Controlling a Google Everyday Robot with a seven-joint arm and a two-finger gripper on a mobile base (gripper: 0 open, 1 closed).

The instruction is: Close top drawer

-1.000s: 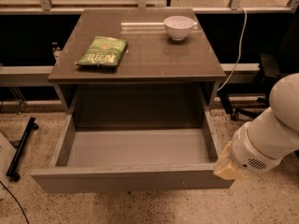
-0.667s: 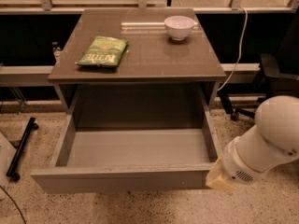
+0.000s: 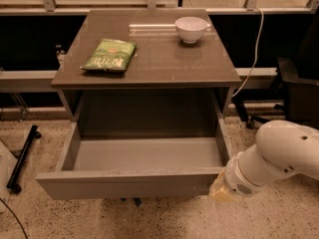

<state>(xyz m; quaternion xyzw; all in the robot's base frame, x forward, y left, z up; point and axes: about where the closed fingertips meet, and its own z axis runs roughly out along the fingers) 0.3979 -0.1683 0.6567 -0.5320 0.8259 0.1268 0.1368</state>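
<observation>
Camera view is showing us the top drawer (image 3: 129, 184) hanging open beneath the desk (image 3: 164, 63), which is carrying a green bag (image 3: 109, 55) and a white bowl (image 3: 191, 29). Our gripper (image 3: 222, 189) is sitting at the drawer's front right corner above speckled floor (image 3: 279, 218); we cannot tell its grip.

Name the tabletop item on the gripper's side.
The white bowl, back right; the green bag lies left, the gripper at the top drawer's front-right corner.

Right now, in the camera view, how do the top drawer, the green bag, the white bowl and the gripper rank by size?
1. top drawer, pulled open: clearly largest.
2. green bag.
3. white bowl, farther back, and gripper, at the drawer's front right corner: they look alike and nearness differs, so unranked.
</observation>
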